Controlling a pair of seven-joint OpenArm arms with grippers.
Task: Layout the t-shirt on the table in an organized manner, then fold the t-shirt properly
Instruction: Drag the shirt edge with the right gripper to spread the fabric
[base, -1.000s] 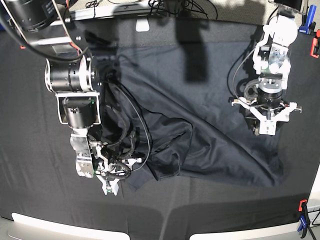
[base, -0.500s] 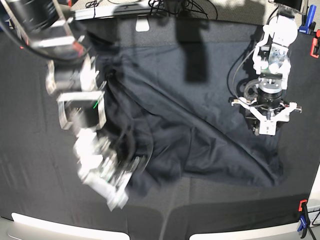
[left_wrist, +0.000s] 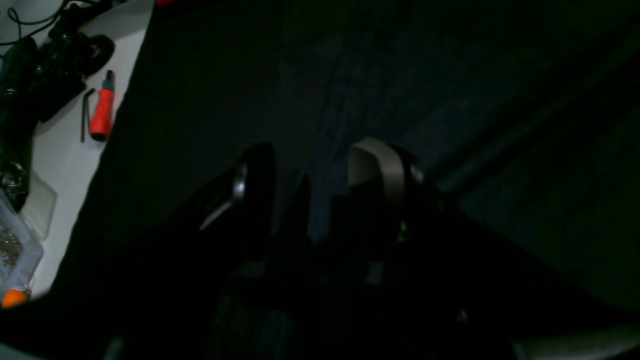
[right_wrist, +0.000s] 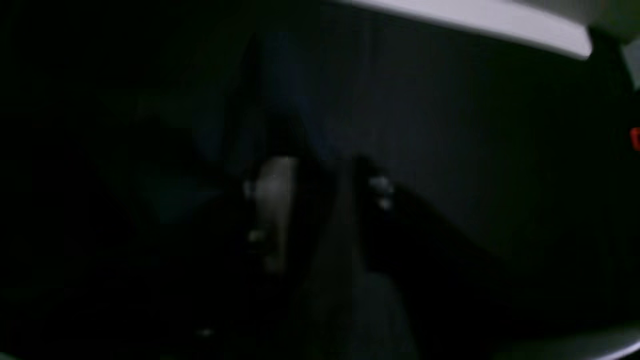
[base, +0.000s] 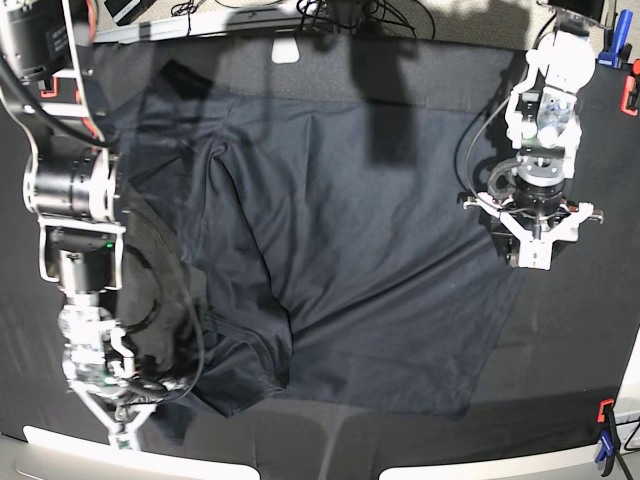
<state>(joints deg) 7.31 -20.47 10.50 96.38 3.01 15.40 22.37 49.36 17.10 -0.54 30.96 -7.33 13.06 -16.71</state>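
Dark t-shirt spread rumpled across the table, left gripper at three o'clock, fingers spread, empty, right gripper at seven o'clock, grip unclear

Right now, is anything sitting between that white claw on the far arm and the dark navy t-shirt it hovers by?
Nothing visible is. The left gripper hangs with its jaws apart right at the edge of the dark navy cotton t-shirt, which lies straight on the black cloth table. No other object shows between them.
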